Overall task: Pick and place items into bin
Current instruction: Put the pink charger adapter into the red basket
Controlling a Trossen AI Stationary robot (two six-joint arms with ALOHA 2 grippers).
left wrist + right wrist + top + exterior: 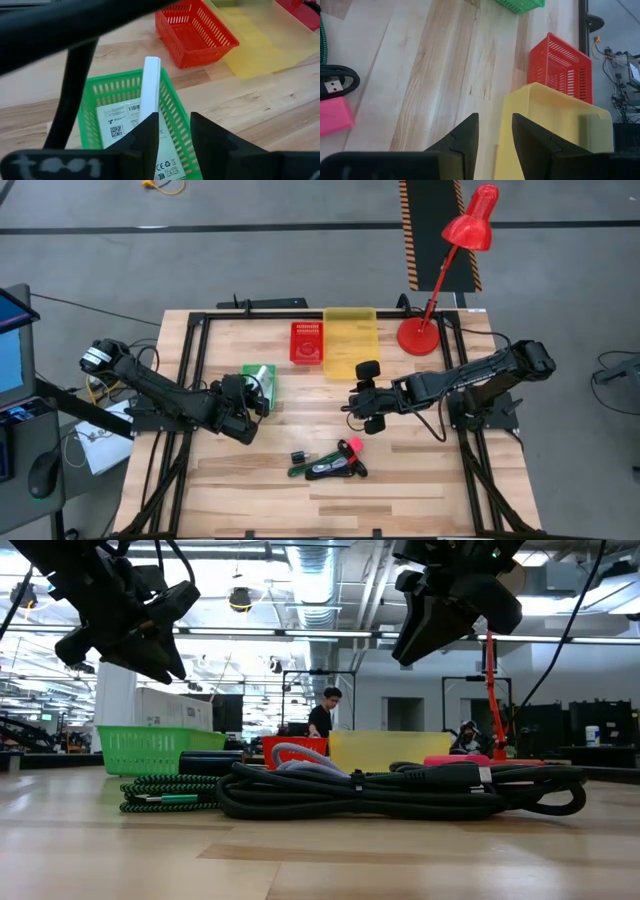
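Note:
My left gripper (252, 402) (175, 132) is open and empty, just above the near end of a green basket (262, 377) (172, 102). In the basket a white square packet (117, 125) with black marks lies flat. A white tube-like box (151, 85) rests on it along the basket's wall. My right gripper (357, 395) (495, 132) is open and empty, in the air near the yellow bin (350, 340) (545, 125). A coiled black cable (335, 466) (400, 790), a coiled green braided cable, a pink-tipped piece (352, 445) (335, 116) and a tiny black block (297, 455) lie on the table toward its near edge.
A red basket (306, 342) (560, 65) stands between the green basket and the yellow bin at the far side. A red desk lamp (440, 280) stands at the far right. A black frame (190, 360) runs around the table's edges. People show in the room behind the table.

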